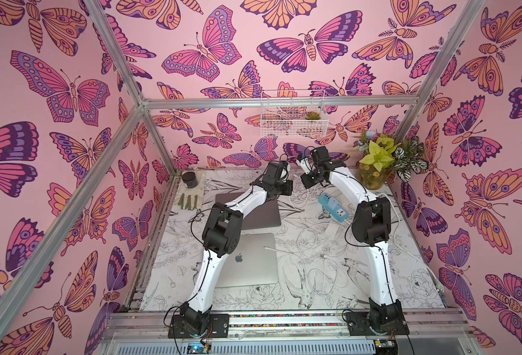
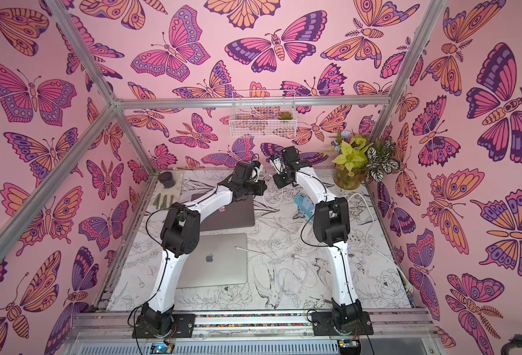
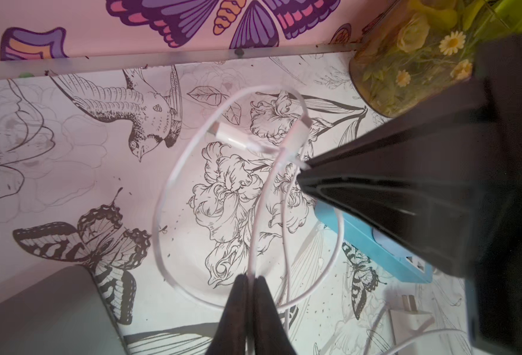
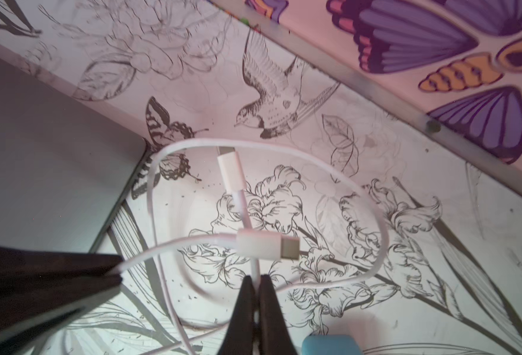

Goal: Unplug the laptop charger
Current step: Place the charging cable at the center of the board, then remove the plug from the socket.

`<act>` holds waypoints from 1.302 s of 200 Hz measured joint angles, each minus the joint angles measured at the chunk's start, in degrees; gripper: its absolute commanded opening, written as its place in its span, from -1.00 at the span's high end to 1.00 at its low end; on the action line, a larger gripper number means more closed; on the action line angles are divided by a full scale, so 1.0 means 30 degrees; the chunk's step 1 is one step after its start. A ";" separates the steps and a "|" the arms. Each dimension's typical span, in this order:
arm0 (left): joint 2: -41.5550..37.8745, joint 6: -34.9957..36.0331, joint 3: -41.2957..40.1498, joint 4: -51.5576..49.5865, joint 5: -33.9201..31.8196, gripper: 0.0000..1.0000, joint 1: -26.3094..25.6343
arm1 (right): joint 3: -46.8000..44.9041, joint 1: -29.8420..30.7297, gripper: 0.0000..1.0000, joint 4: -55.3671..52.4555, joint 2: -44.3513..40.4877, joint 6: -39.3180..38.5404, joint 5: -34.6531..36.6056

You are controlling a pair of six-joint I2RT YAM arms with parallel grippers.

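Both ends in hand: my left gripper (image 3: 250, 281), starting to open, and right gripper (image 4: 256, 281), pinched tight, are each on the white cable (image 4: 192, 142), just behind its two free plugs (image 4: 229, 169). It hangs above the table's (image 1: 413, 285) back edge, between the dark laptop (image 1: 262, 215) and the blue strip (image 1: 335, 209). The cable looks light, limp and slick, so I judge the stiff plug shell the surest hold, since the cord may slip or kink.

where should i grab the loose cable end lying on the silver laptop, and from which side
Grip the stiff plug at its tip, not the limp cord. Come straight down from above, closing across its narrow width: it lies flat on the silver laptop, with the cord trailing off the lid's right edge, so probably only the top is open.
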 measured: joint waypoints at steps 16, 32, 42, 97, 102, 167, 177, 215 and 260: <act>0.0561 -0.0124 0.0903 0.0036 -0.0058 0.06 0.0117 | 0.0335 -0.0124 0.43 -0.0226 0.0415 0.0015 0.0160; 0.1144 0.0058 0.1683 -0.0022 -0.0102 -0.32 0.0233 | 0.0962 -0.0204 0.06 -0.0466 0.0758 0.0117 0.0350; 0.1392 -0.0175 0.1953 -0.0073 -0.0248 -0.56 0.0291 | 0.1166 -0.0226 0.03 -0.0532 0.0801 0.0029 0.0372; 0.0197 0.0546 0.1348 -0.0758 -0.2047 -0.53 0.0262 | -0.3636 -0.0255 -0.50 0.0962 -0.3949 -0.0561 0.0852; -0.0160 0.0597 0.1173 -0.0852 -0.2229 -0.51 0.0226 | -0.4583 -0.0284 -0.50 0.1268 -0.4867 -0.0627 0.0845; -0.2747 0.2222 0.1035 -0.0415 -0.2047 -0.39 -0.2732 | -1.0892 -0.3774 -0.31 0.1807 -1.0112 0.0313 -0.0750; -0.1916 0.2186 0.1829 -0.0466 -0.1690 -0.35 -0.3337 | -1.1489 -0.4379 -0.30 0.1486 -0.9821 0.0466 -0.0947; 0.2732 0.1086 0.5690 -0.0918 -0.0794 -0.27 -0.4058 | -1.2225 -0.4634 -0.26 0.1056 -0.8255 0.0576 -0.1705; 0.6149 0.0007 0.8429 -0.2025 -0.0678 -0.20 -0.3978 | -1.2225 -0.4517 0.02 0.1246 -0.7155 0.0503 -0.2477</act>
